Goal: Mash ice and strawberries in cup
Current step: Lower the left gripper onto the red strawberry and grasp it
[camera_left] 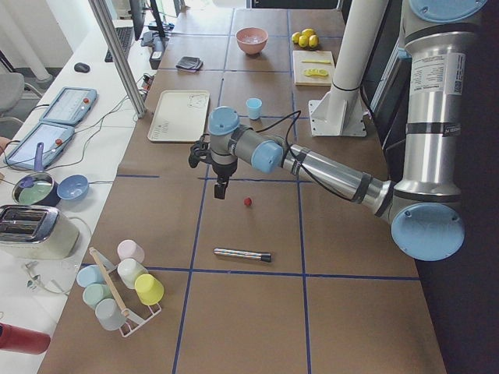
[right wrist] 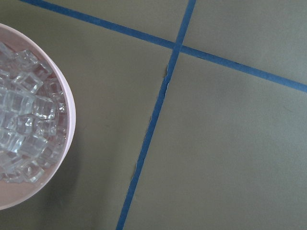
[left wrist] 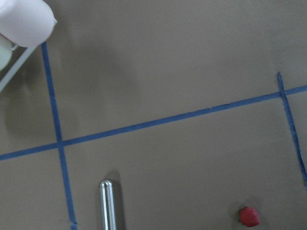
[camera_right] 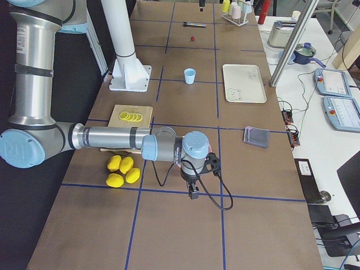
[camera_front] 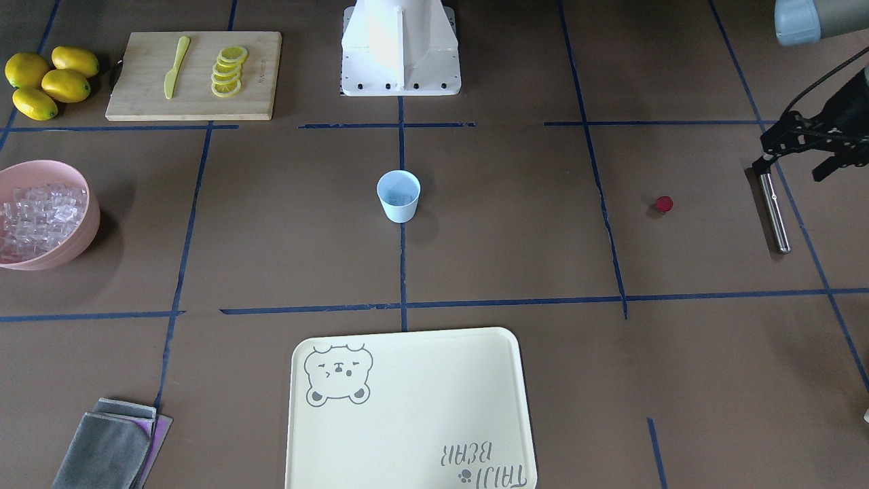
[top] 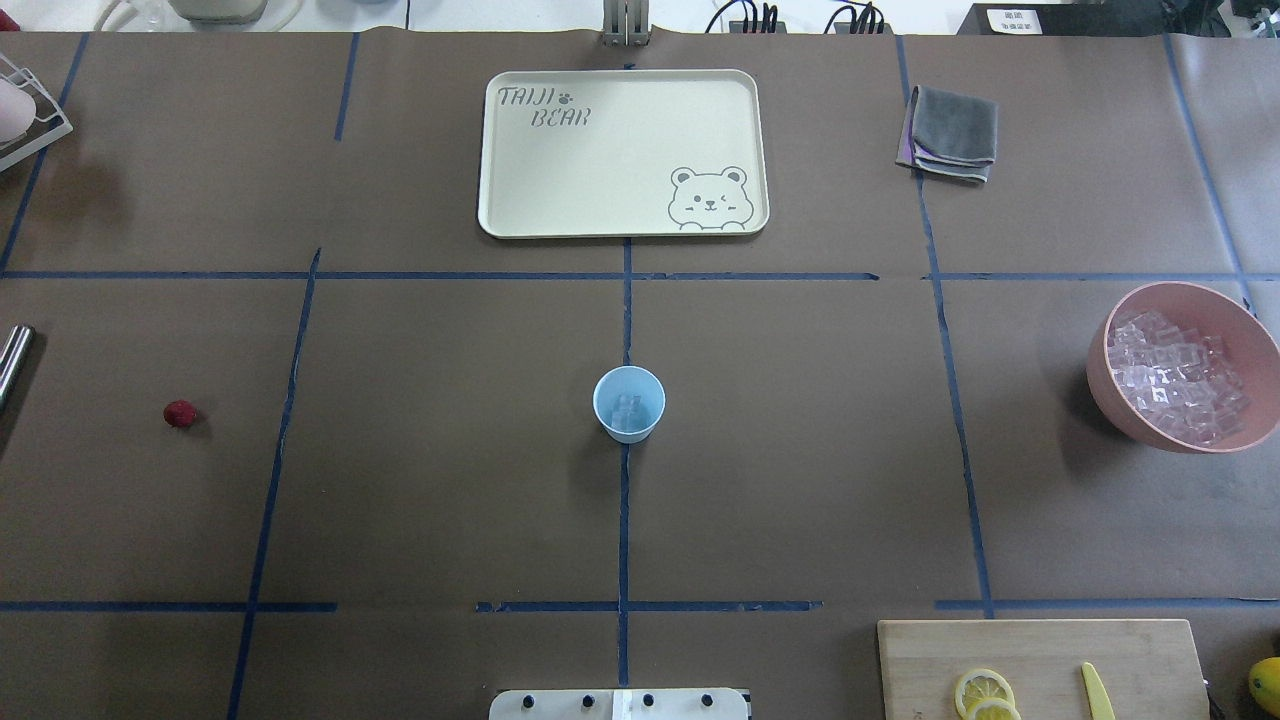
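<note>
Cup [top: 628, 403] upright, ice [top: 628, 408] inside. Strawberry [top: 180, 413] lies well apart, near left hand [camera_left: 221, 192]. Left hand, right hand [camera_right: 193, 194]: both spread.

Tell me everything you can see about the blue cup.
The cup is a small pale-blue tumbler, plastic by its look, tapered, plain, without handle. It stands upright on the brown table, mid-table, on a blue tape line. A few clear ice cubes seem to lie inside. Nothing else touches it.
</note>
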{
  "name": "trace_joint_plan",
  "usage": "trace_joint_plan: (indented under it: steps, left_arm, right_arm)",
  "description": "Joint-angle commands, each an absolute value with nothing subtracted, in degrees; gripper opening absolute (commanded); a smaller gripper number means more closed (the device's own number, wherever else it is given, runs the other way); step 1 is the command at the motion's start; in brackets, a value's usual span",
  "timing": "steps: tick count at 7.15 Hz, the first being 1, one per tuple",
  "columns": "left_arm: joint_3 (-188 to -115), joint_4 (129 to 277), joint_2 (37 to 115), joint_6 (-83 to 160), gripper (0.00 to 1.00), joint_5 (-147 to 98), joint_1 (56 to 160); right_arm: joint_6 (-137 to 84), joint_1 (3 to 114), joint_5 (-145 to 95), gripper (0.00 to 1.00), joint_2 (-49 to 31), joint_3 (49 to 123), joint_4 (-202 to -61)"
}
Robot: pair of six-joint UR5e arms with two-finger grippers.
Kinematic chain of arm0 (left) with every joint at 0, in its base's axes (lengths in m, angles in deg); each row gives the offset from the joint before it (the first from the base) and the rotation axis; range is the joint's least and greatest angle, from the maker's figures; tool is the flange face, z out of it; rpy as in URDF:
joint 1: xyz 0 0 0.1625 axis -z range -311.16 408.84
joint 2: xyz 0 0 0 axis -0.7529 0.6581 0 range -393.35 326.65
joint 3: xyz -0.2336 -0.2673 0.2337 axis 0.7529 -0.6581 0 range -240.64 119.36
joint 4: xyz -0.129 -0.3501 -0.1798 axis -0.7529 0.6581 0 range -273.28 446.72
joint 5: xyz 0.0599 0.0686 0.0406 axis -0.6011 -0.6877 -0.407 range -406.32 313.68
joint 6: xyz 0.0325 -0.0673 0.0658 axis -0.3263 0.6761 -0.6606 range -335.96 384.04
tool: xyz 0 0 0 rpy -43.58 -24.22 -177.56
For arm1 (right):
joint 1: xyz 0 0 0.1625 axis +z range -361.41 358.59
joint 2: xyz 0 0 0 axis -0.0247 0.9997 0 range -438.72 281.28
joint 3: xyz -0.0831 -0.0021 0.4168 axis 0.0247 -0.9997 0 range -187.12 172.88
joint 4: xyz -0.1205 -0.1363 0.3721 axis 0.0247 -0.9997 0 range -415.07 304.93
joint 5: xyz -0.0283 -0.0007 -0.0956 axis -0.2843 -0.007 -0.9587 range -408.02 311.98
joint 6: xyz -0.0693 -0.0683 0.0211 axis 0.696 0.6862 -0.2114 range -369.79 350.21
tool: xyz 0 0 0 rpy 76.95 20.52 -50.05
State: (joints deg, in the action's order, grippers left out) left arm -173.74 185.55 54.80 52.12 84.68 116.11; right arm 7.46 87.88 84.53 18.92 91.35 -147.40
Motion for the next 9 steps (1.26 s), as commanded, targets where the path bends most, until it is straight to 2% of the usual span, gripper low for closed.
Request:
trace_joint_plan:
  steps: [1,6,9]
  left_arm:
    - [-173.8,196.9,52.9,67.9,1.0,75.1,102.9]
    - [-162.1,209.7,53.0,71.8,1.0,71.5,97.7]
    - [-160.6,210.1,54.0,72.9,1.0,71.3,95.1]
  right_arm:
    - [7.0,87.9,84.6,0.99,19.0,91.3,-147.2]
    - [7.0,87.9,84.7,0.99,19.0,91.3,-147.1]
    - [7.1,88.0,84.7,0.99,19.1,91.3,-147.1]
